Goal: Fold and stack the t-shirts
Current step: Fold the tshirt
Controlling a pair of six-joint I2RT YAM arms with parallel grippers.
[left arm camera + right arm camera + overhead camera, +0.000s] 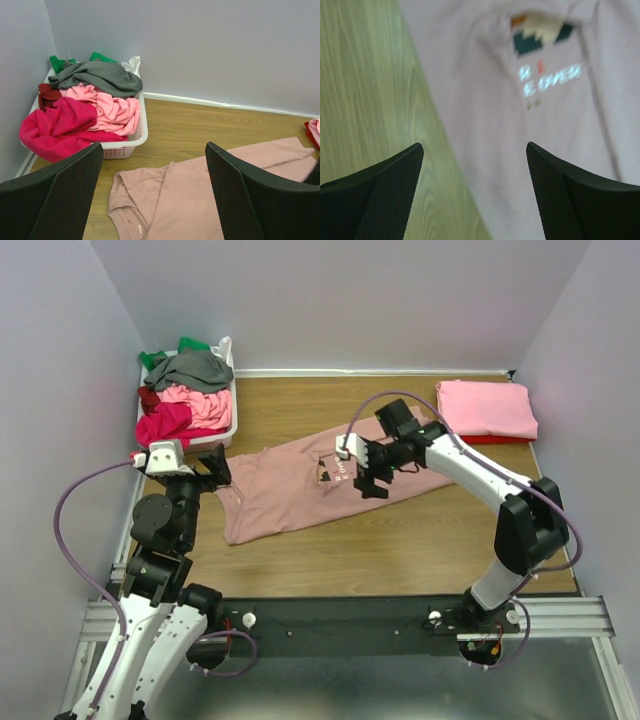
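The dusty-pink t-shirt (280, 490) lies beneath the parted right claw (365, 475).

left arm (165, 525): rises from near-left base, elbow folded, wrist tipped forward and right.
left gripper (215, 472): jaws spread wide; left fingers (60, 195) black, mesh-textured, well apart in wrist view.
right arm (470, 470): climbs from near-right base, forearm stretched leftward toward table middle.
right gripper (365, 478): angled down-left, jaws spread wide; right fingers (565, 195) black, mesh-textured, well apart.
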